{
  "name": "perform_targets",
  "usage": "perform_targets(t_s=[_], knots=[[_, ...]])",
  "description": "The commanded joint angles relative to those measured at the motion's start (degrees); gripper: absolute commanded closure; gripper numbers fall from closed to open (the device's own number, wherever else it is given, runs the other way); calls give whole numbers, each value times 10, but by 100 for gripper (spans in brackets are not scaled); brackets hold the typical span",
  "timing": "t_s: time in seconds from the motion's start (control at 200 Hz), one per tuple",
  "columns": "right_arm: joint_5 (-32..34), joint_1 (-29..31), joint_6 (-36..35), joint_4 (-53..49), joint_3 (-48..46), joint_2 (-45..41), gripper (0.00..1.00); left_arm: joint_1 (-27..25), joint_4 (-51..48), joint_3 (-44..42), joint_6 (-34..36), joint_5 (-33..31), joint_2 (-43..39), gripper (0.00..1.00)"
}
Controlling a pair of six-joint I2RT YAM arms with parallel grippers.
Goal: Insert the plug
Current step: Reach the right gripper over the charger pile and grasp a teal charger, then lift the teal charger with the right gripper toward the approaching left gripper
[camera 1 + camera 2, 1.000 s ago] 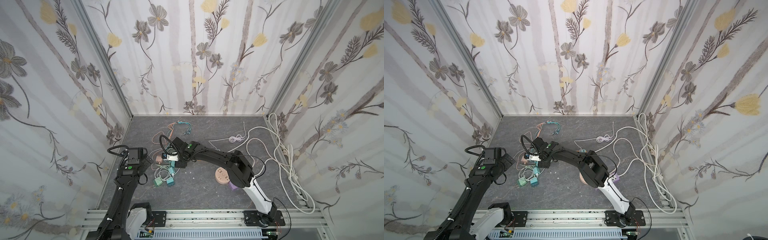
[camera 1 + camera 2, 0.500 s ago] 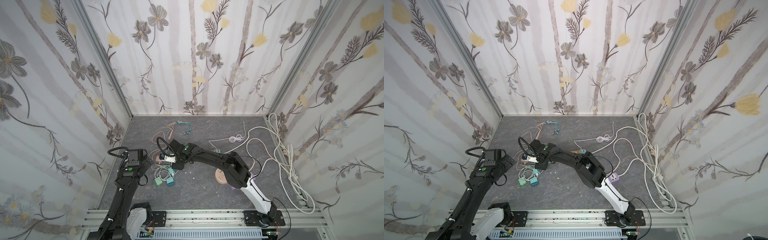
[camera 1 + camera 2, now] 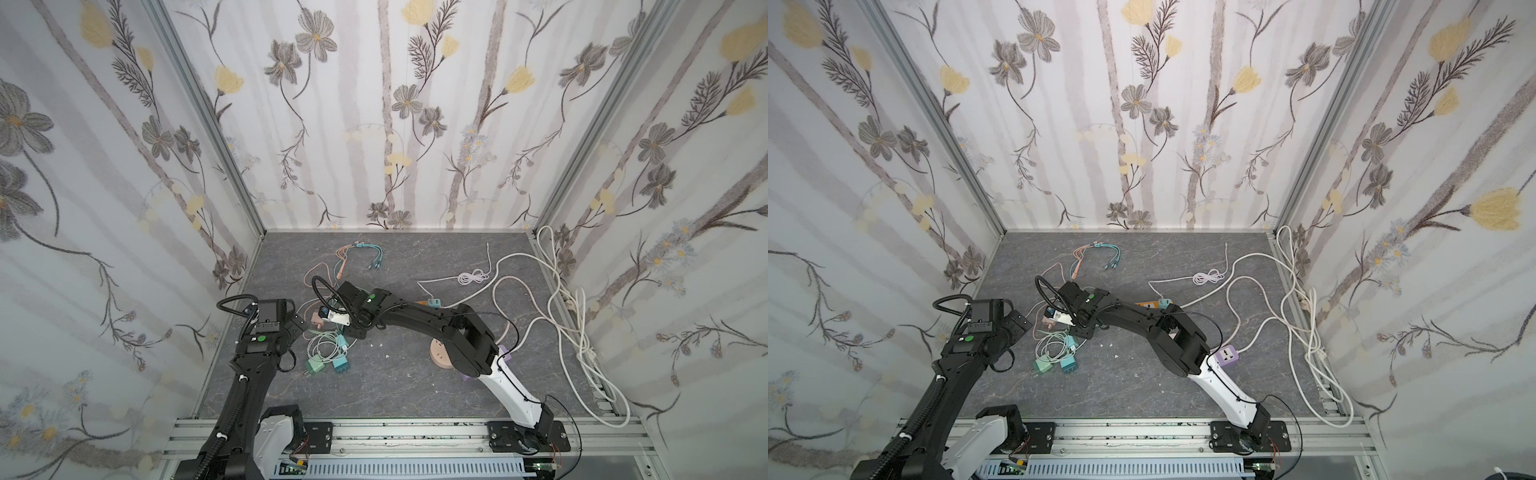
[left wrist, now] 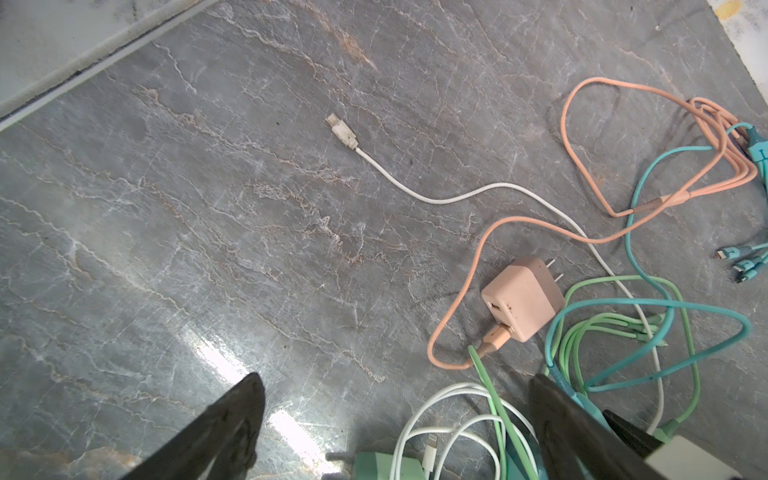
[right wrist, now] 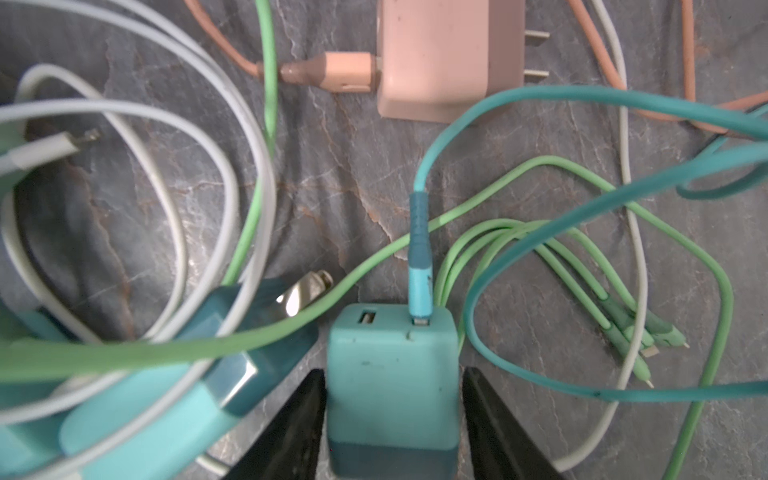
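The right gripper (image 5: 390, 370) is low over the cable pile, with one black finger on each side of the teal charger (image 5: 392, 399). This is the plug, and it rests on the grey table (image 3: 395, 386) between the fingers. They lie at or nearly at its two sides, with no clear gap. I cannot tell whether they are actually pressing on it.

The charger's face points away from the fingers and has two ports. One port holds the plug of the teal cable (image 5: 419, 232). The other port (image 5: 365, 318) has nothing in it. A blurred second teal block with a bright metal prong (image 5: 303, 291) lies just beside one finger.

Further ahead of the fingertips lies the pink charger (image 5: 436, 54). The pink cable's plug (image 5: 332, 68) is seated in one end, and two prongs (image 5: 536, 75) stick out of the other. In the left wrist view its second port is unfilled.

Off to one side of the fingers, the green cable's three connector ends (image 5: 636, 332) lie loose on the table. On the other side, the white cable's connector (image 5: 41, 151) rests among its own loops, plugged into nothing.

Back along the right arm, well apart from the gripper, the purple power strip lies near the arm's elbow. A round tan socket (image 3: 440, 353) is partly hidden under the arm.

On the far side of the pile, the left gripper (image 4: 395, 376) hangs with its jaws spread wide. It holds nothing and touches no cable.
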Motion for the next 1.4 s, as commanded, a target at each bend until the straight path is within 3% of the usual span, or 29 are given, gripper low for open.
perform_targets(t_s=[0.0,0.22,0.43,0.58,0.715,0.819,0.929,1.129,1.264,1.394], knots=[[-3,0,0,10,4,0,54,1,11,-1,7,3,0,0],[-11,-12,0,66,-32,-75,68,1,33,4,33,68,-3,0],[-47,-30,9,232,-163,-205,70,-8,61,32,58,185,-2,0],[-64,-38,0,328,-255,-265,70,-44,74,78,72,287,2,0],[-85,-49,-2,373,-311,-305,71,-92,49,131,89,315,20,1],[-103,-60,4,397,-345,-332,70,-102,49,147,92,333,21,4],[-164,-79,54,465,-387,-357,69,-104,40,159,98,352,28,6],[-181,-75,94,595,-409,-328,69,-124,37,181,111,402,57,7],[-192,-67,56,632,-415,-321,69,-130,3,206,148,406,73,15],[-212,-66,-1,601,-424,-335,67,-130,-43,234,186,403,86,23]])
